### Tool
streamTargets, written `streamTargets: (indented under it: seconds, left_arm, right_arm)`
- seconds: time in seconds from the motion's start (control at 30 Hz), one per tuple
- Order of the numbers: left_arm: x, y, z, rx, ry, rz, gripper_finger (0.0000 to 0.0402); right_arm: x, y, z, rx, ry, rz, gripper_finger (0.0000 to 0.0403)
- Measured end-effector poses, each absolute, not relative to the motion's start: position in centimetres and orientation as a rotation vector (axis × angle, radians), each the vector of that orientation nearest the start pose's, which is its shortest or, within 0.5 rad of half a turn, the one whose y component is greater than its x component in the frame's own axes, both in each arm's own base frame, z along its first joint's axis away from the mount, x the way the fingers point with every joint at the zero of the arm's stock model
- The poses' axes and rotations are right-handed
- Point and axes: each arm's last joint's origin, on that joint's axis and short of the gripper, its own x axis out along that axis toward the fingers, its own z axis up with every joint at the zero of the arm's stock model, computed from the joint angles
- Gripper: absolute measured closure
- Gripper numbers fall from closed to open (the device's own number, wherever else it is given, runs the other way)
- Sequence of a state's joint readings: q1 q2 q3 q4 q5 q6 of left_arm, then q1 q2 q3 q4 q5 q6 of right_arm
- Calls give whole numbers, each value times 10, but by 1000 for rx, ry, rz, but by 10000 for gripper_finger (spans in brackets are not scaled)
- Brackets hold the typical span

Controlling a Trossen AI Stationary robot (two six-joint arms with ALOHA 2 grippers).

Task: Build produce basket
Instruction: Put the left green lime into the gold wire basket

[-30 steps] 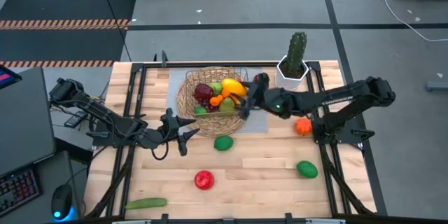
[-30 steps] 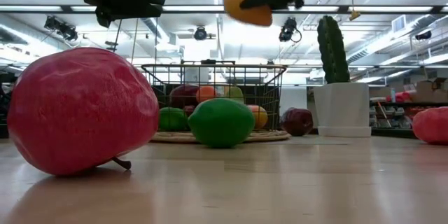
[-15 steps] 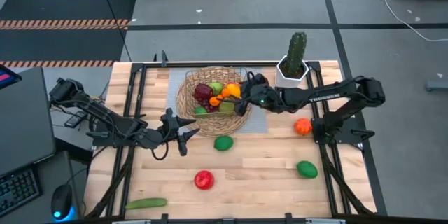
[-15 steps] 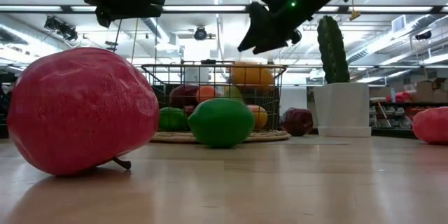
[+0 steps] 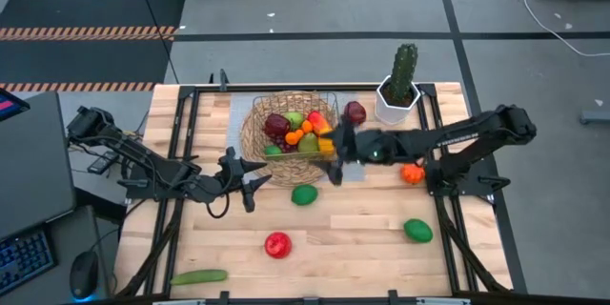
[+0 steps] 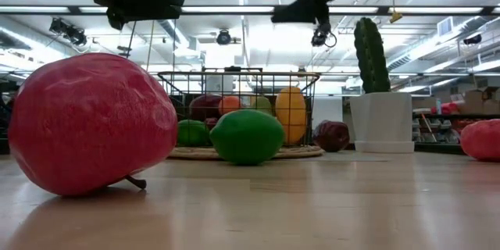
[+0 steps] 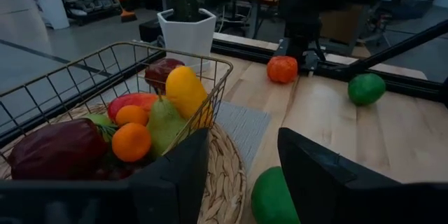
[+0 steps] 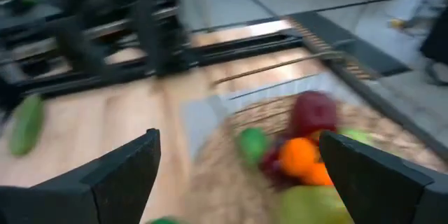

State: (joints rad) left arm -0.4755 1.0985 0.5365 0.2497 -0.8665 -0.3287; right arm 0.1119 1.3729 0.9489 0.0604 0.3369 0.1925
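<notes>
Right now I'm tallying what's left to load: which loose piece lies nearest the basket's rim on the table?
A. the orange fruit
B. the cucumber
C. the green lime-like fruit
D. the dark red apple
D: the dark red apple sits just off the basket rim; the others lie farther off.

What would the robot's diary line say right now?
right gripper: open, empty, beside tan wicker basket | yellow fruit: in basket | left gripper: waiting, empty
</notes>
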Motion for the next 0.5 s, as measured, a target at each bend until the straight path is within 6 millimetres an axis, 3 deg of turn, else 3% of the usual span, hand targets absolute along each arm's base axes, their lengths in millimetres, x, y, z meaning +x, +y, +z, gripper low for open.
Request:
streamTargets:
  seconds: [0.23,0.5]
  left_arm:
    - [207,-82,233,-137,173,423,224]
    - [207,-82,233,-161,167,417,227]
  right_arm:
    - [312,72,256,46,413,-178,12]
    - [339,92,190,-12,546,-179,12]
